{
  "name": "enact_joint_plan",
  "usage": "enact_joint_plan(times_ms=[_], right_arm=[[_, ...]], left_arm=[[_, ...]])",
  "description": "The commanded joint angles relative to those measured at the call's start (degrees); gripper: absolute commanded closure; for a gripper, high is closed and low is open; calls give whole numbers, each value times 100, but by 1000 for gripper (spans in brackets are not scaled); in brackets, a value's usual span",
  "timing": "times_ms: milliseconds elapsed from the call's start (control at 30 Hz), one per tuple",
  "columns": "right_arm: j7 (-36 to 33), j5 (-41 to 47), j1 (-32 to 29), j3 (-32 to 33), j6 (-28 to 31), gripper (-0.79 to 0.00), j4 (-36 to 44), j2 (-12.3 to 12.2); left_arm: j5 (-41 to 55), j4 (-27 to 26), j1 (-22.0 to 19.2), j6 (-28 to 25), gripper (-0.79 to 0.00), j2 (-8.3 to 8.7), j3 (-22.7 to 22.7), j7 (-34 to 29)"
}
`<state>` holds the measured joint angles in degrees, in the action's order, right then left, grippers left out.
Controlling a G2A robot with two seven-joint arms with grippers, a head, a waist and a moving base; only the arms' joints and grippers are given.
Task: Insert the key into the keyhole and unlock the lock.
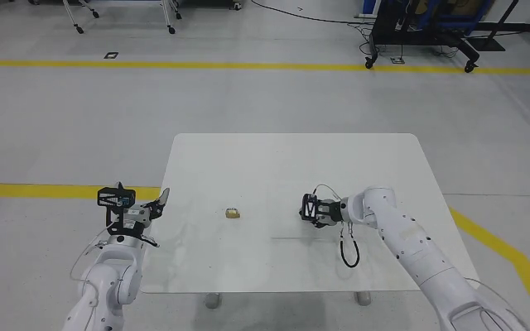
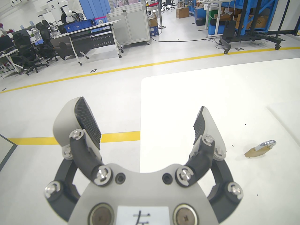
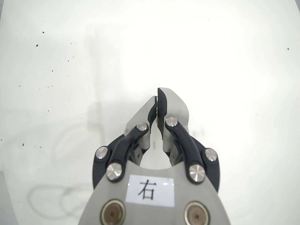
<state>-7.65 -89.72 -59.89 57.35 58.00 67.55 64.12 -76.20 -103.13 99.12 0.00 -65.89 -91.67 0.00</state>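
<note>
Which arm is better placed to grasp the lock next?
Left, probably: the left fingers are open and level, and off to their right is the lock, which lies free on the table. The right fingers are pressed shut over the table.

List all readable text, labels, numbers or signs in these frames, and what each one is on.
"右": right label, white, on the right hand.
"左", its lower part cut off at the picture's edge: left label, white, on the left hand.
Lock: no readable print.
Cardboard box in the room behind: print too small to read.
</note>
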Motion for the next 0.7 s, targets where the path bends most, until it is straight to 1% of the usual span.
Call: enact_joint_plan(times_ms=[0,267,433,667], right_arm=[[48,-43,-24,27,-8,0,90,-25],[329,-167,-285,308,-48,0,587,-165],[357,-184,-460,471,-93,0,948,-238],[323,-166,-476,487,-83,0,1001,-248]], left_arm=[[0,0,0,0,-785,0,0,0],[0,0,0,0,-785,0,0,0],[0,0,0,0,-785,0,0,0],[0,0,0,0,-785,0,0,0]])
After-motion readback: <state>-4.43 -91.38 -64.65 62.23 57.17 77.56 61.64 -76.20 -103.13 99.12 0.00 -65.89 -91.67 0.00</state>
